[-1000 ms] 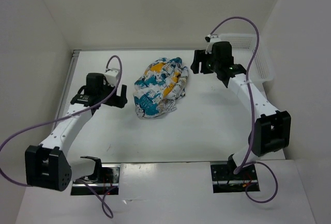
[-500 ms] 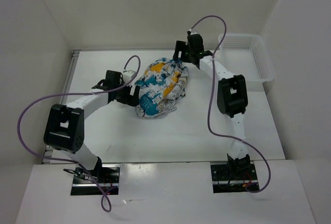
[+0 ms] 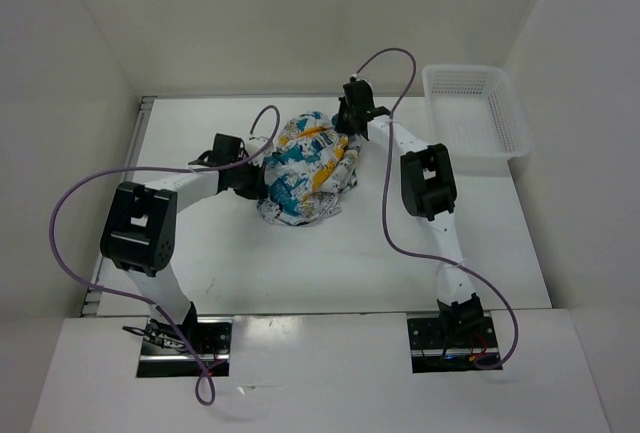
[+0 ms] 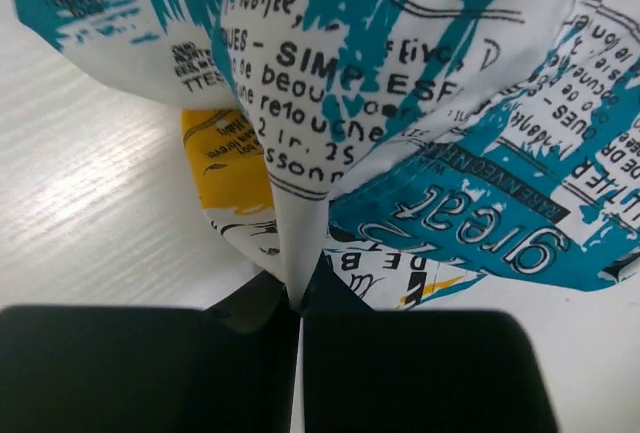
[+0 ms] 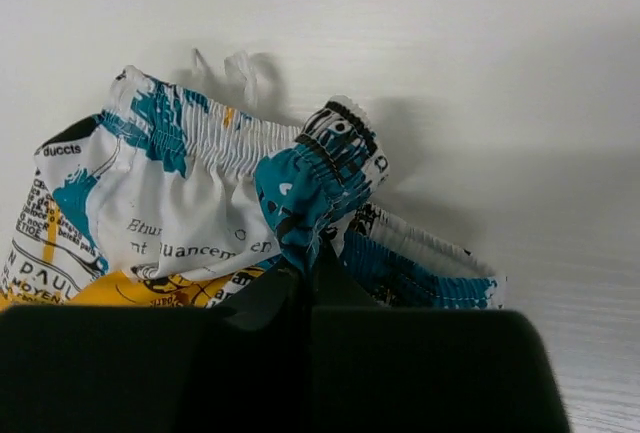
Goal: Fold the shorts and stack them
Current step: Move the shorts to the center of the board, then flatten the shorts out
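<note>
Both arms had come in from the sides within the last second. They had been well clear of the heap with jaws wide; now each was at the cloth.

Left gripper [image 4: 300, 298]: jaws together, clamped on a thin pinched ridge of the shorts [image 3: 305, 168]. In the wrist view the ridge rose straight up from between the fingertips. Teal lettered print spread above and to the right of it, and a yellow patch sat just to the left. Could not tell whether this was a hem or a mid-panel fold.

Right gripper [image 5: 310, 253]: jaws together, clamped on a gathered bit of the elastic waistband. The teal-and-black fold stood just above the fingertips, more ribbed waistband ran off to either side, and white drawstring loops lay beyond on the table [image 3: 400, 243].

The shorts lay between the two grippers as a crumpled mound, touching both. The mound had bunched slightly on the left gripper's side compared with a second earlier, but it was not lifted.

White mesh basket [image 3: 512, 113]: well apart, on the far side of the right gripper from the cloth.

Reading: the grasp step looked finished on both sides. No fold had been made and nothing was stacked, so the task was at an early stage. The next move would likely be to lift and draw the hands apart to spread the garment. The left pinch looked shallow and might slip under tension.
</note>
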Controlling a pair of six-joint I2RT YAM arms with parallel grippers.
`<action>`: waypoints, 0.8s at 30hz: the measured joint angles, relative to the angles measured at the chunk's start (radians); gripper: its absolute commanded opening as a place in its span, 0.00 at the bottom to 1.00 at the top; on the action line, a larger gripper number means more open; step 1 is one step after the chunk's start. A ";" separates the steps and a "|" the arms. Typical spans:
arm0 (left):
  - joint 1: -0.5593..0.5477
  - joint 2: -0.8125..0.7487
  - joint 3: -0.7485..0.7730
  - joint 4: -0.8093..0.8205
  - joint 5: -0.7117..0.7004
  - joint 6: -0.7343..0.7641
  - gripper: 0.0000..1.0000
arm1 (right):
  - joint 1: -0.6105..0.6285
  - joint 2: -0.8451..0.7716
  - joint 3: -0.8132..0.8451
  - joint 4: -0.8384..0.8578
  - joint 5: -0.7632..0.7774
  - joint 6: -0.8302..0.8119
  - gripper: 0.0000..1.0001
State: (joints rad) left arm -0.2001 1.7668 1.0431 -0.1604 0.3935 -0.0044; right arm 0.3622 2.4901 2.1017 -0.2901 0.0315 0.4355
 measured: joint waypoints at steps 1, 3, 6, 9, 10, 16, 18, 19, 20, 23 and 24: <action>0.000 -0.001 0.000 0.010 -0.010 0.000 0.00 | 0.000 0.000 0.001 -0.002 0.008 -0.004 0.00; -0.002 -0.002 0.008 0.024 -0.040 0.000 0.00 | 0.000 0.000 0.018 -0.010 0.020 -0.023 0.00; -0.002 -0.017 0.050 0.046 -0.159 0.000 0.00 | 0.000 -0.002 0.100 -0.037 0.037 -0.069 0.00; 0.045 -0.037 0.179 0.039 -0.266 0.000 0.00 | 0.000 -0.027 0.211 -0.043 0.056 -0.132 0.00; 0.073 -0.037 0.256 0.031 -0.293 0.001 0.00 | 0.000 -0.045 0.254 -0.042 0.064 -0.155 0.00; 0.177 -0.227 0.491 0.013 -0.338 -0.001 0.20 | 0.020 -0.362 0.217 -0.042 0.005 -0.293 0.30; 0.146 -0.395 0.401 -0.022 -0.341 0.005 0.47 | 0.026 -0.535 0.054 -0.023 -0.036 -0.341 0.51; 0.125 -0.477 0.348 -0.051 -0.330 0.003 0.52 | 0.024 -0.625 -0.041 -0.028 -0.058 -0.367 0.55; 0.105 -0.550 0.291 -0.077 -0.306 0.002 0.56 | 0.021 -0.708 -0.143 -0.016 -0.081 -0.395 0.63; 0.080 -0.704 0.138 -0.200 -0.222 0.003 0.66 | 0.012 -0.898 -0.454 -0.016 -0.144 -0.456 0.74; 0.080 -0.733 0.090 -0.241 -0.199 0.003 0.69 | 0.012 -0.943 -0.551 -0.032 -0.159 -0.472 0.79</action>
State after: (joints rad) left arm -0.1204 1.0340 1.1336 -0.4015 0.1944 -0.0017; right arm 0.3740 1.5475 1.5505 -0.3222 -0.1280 -0.0364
